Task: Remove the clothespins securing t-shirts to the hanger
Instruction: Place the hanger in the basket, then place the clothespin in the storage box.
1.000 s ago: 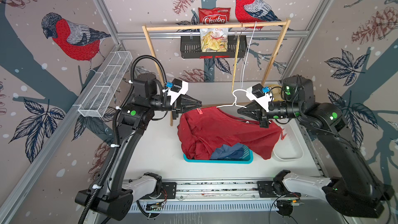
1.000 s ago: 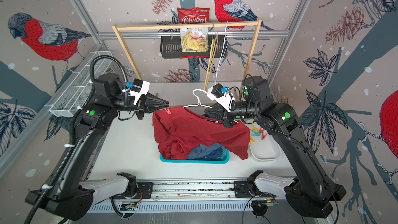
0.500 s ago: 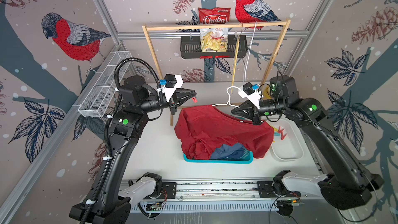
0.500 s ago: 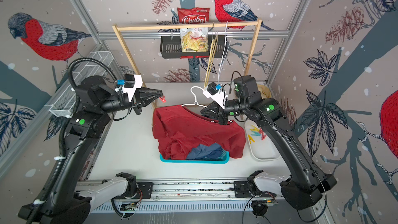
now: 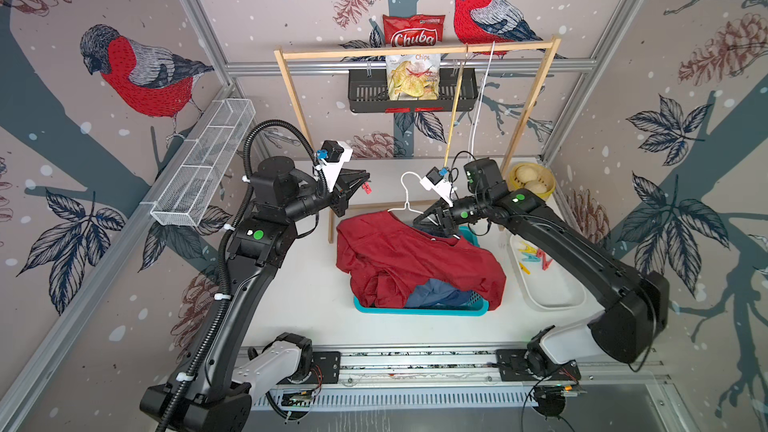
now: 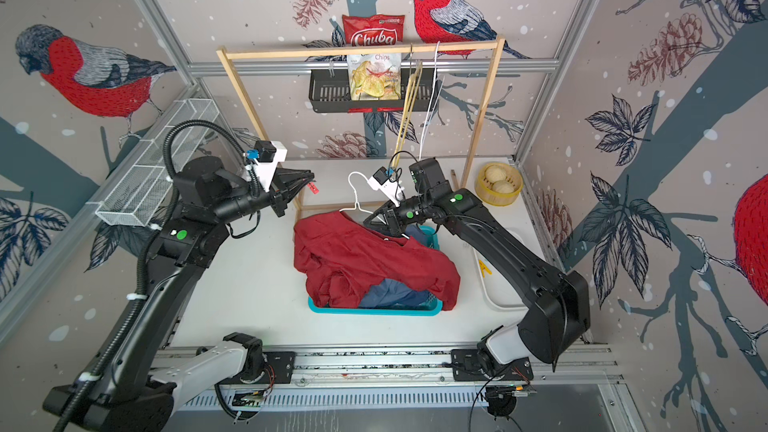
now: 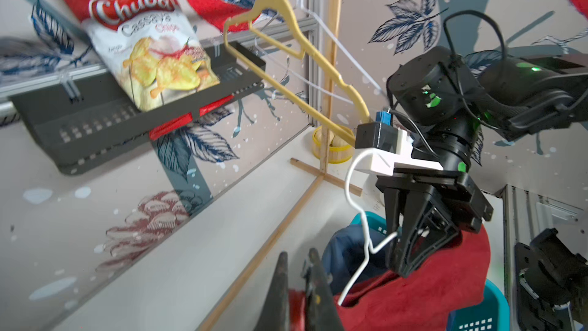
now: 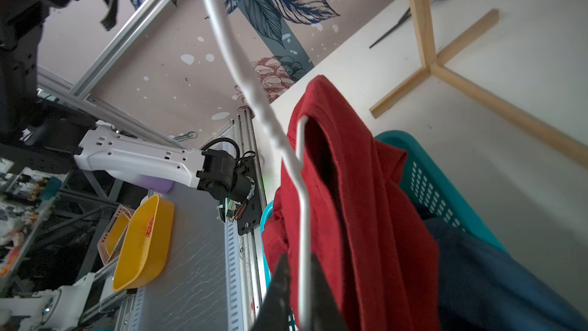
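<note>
Here, in both top views the left hand (image 5: 362, 186) hangs high above the desk (image 5: 307, 284), clenched on a red clothespin (image 5: 366, 189) that pokes out past its tips. Its own wrist camera shows only a red sliver of that pin between the two dark fingers (image 7: 278, 288).

The right hand (image 5: 417, 224) sits at the white hanger (image 5: 409, 195), with the dark red t-shirt (image 5: 415, 259) hanging partly on it. The right wrist view shows what the top views hide. The hanger wire runs between that hand's fingers, but I cannot tell whether they pinch it or stand free of it.

The red shirt drapes over a teal basket (image 5: 419, 310), and a blue t-shirt (image 5: 436, 295) is bunched inside under it.

Loose clothespins (image 5: 534, 257) in yellow, blue and red lie in a white tray (image 5: 552, 292) just beside the basket. Where the right arm crosses the tray in a top view, only a yellow one (image 6: 483, 268) shows.

Behind stand a wooden rack (image 5: 291, 89) carrying a yellow hanger (image 7: 286, 46), a black basket (image 5: 365, 95) holding a chips bag (image 5: 413, 76), and a yellow bowl (image 5: 512, 180) of buns in the desk's far corner.
</note>
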`<state>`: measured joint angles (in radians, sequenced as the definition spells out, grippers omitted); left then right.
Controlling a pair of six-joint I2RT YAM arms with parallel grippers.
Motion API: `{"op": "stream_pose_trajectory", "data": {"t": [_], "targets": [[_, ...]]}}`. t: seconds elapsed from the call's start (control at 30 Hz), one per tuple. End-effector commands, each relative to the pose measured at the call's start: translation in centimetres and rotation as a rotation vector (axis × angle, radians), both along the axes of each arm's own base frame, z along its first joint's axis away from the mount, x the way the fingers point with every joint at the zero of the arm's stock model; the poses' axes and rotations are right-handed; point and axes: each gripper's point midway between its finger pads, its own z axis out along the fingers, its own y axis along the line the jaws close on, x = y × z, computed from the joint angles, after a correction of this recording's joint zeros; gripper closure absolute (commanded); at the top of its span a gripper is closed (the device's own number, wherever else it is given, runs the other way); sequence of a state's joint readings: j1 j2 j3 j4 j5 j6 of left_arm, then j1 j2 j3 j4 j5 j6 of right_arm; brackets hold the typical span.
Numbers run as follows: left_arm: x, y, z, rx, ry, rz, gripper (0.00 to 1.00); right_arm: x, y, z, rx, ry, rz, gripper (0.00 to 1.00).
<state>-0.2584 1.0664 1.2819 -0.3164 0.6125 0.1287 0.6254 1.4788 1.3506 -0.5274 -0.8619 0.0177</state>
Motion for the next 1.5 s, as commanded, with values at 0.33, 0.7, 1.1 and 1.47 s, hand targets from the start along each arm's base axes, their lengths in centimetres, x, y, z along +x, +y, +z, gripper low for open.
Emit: {"op": "stream_pose_trajectory", "data": {"t": [0.33,0.7,1.1,1.47], "targets": [[2.3,1.6,-1.4,-0.177,0.105,0.175,1.0,3.9,-4.5,2.7,-0.208,-0.149,-0.449,0.38],[1.4,0.0,-3.1,-0.418,0.419,0.119,1.0,0.3,-0.8,6.7,-0.085,-0.431,-0.505,0.38],[-1.4,-3.3,-4.1,-0.451,0.572,0.021,0.96,0.5,6.9,6.2,-0.025,-0.439,-0.389,0.34],[-2.0,-3.8,-4.9,-0.404,0.577,-0.026,0.88,1.9,7.7,5.7,-0.073,-0.46,-0.406,0.92]]}}
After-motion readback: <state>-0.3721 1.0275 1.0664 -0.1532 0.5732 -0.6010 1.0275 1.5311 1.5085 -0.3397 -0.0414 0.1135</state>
